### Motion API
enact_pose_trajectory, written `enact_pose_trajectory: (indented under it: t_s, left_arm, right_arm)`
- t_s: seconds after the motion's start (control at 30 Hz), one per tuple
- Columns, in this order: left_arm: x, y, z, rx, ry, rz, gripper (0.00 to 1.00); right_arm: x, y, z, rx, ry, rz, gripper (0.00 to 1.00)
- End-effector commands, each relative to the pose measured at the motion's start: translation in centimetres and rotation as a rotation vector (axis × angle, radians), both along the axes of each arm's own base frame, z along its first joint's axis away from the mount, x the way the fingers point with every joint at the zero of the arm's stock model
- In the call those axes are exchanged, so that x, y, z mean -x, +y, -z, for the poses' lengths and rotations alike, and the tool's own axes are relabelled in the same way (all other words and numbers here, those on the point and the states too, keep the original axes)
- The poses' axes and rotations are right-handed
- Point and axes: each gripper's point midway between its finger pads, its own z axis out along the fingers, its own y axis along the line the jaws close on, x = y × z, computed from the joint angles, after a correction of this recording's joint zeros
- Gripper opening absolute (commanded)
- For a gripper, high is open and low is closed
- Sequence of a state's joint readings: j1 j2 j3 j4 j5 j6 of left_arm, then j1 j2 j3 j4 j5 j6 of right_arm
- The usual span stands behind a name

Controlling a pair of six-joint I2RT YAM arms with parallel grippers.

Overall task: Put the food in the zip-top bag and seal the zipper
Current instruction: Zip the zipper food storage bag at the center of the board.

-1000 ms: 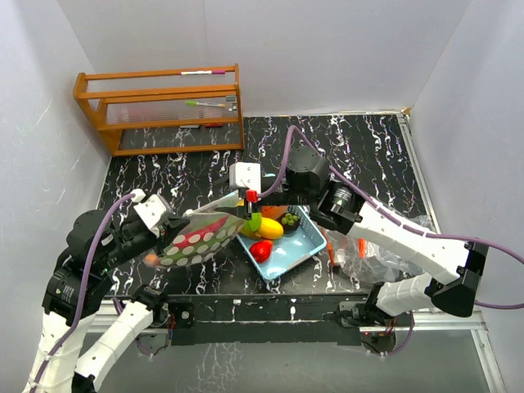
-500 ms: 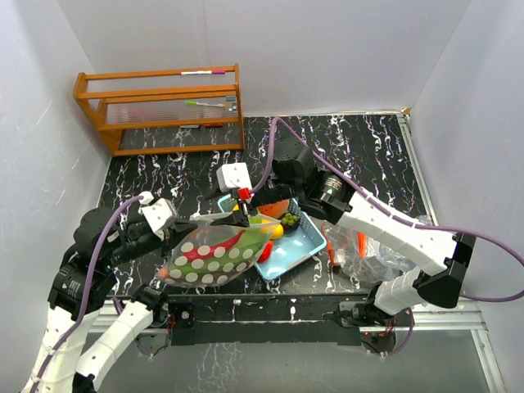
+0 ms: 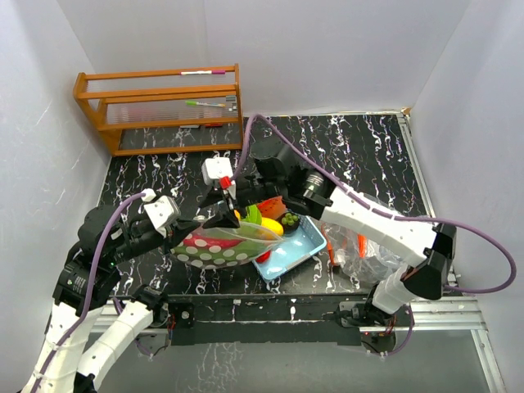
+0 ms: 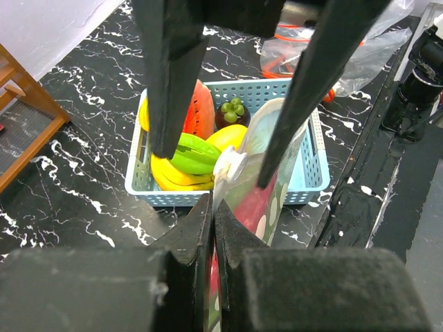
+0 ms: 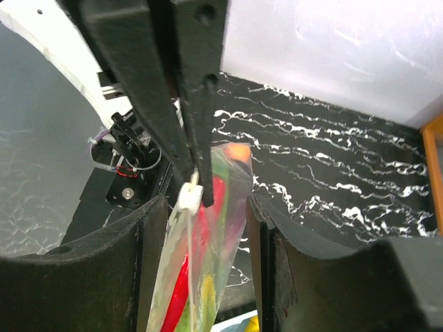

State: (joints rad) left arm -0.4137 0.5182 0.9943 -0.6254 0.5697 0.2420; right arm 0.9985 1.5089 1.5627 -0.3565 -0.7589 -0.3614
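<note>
- The left gripper (image 4: 213, 204) was clenched on the zip-top bag (image 4: 266, 173), beside the basket (image 4: 173, 197)
- The right gripper (image 5: 204, 200) was released, straddling the bag
- Some food (image 4: 197, 117) lay in the basket, some inside the bag

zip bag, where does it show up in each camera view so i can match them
Top external: the zip bag is low and left of centre, just left of the blue basket.
Left wrist: the bag is at lower centre, upright in front of the basket.
Right wrist: the bag runs from the centre down to the bottom edge.
Shared landmark: the black marbled table.
</note>
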Motion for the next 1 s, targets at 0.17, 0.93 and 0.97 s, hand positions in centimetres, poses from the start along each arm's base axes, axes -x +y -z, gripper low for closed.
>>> enact_pose_trajectory:
  t_s: [0.17,0.93,0.97]
  left_arm:
    - [-0.1,-0.7,-1.7,0.04,-0.052,0.033,0.0]
    - [-0.3,-0.3,-1.7,0.04,-0.064,0.003,0.0]
    - [-0.3,-0.2,-1.8,0.041,-0.066,0.001,0.0]
  right_arm:
    - [-1.1,1.0,-3.3,-0.074,0.049,0.061,0.47]
    - [-1.4,0.2,-3.2,-0.08,0.072,0.116,0.2]
    - [-1.4,0.2,-3.1,-0.077,0.073,0.12,0.2]
